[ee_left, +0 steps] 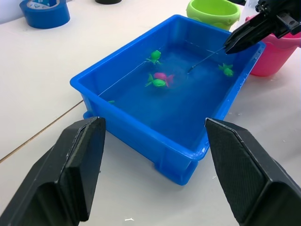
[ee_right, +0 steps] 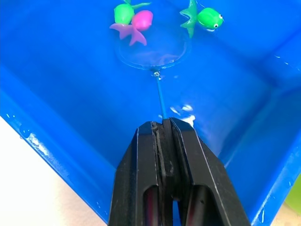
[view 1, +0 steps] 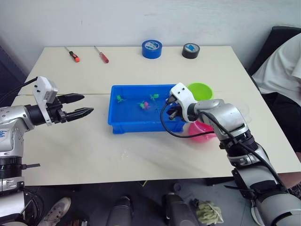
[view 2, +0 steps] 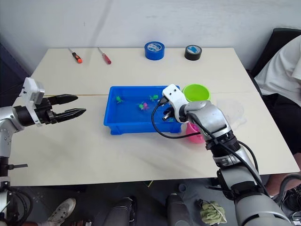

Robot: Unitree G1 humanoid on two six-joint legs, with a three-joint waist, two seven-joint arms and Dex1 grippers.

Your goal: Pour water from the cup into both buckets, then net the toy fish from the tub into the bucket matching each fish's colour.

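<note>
Tub: moulded plastic, bright blue, glossy, smooth walls with highlights along the rim. Toy fish: glossy plastic, green and pink, smooth. Net: thin translucent hoop with fine sheer mesh (weave too fine to make out). Left gripper: fingers of black matt plastic, pad faces finely ribbed. Right gripper: black, smooth, slightly sheened. Green bucket and pink bucket: smooth plastic, semi-gloss. Table: pale, matt, smooth top. Blue tape roll: smooth, low sheen.

No legible text on anything.
</note>
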